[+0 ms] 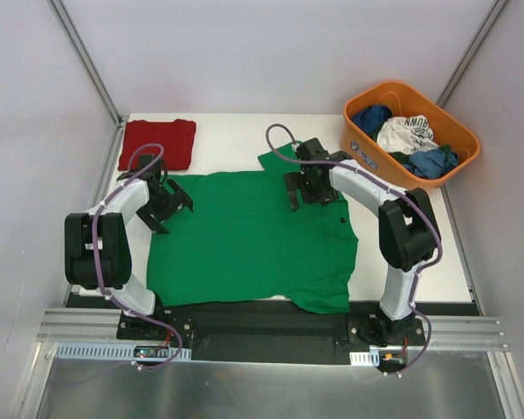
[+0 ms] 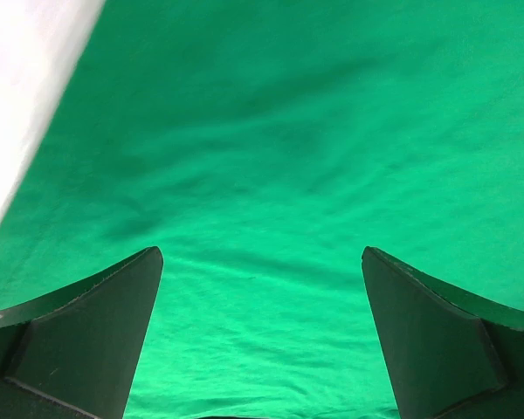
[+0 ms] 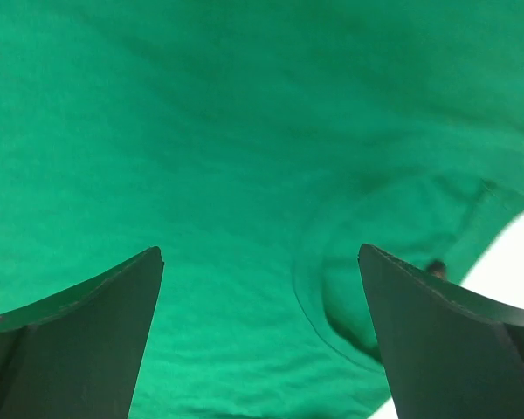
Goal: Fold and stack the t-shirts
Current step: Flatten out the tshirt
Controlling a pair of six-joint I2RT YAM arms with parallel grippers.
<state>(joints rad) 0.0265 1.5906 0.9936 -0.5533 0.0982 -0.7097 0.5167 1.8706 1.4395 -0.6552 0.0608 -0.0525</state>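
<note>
- Green shirt (image 1: 249, 240): bright, spread flat and open mid-tabletop, collar end toward the far right, lightly wrinkled.
- Red shirt (image 1: 157, 143): dark, folded into a flat rectangle, far left corner, apart from the green.

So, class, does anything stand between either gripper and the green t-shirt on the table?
Nothing visible does. The left gripper and right gripper both hang open right over the green t-shirt, with only its fabric showing between the jaws.

Bright, even, diffuse light — faint soft shadows, slight close-range blur in both wrist views.
</note>
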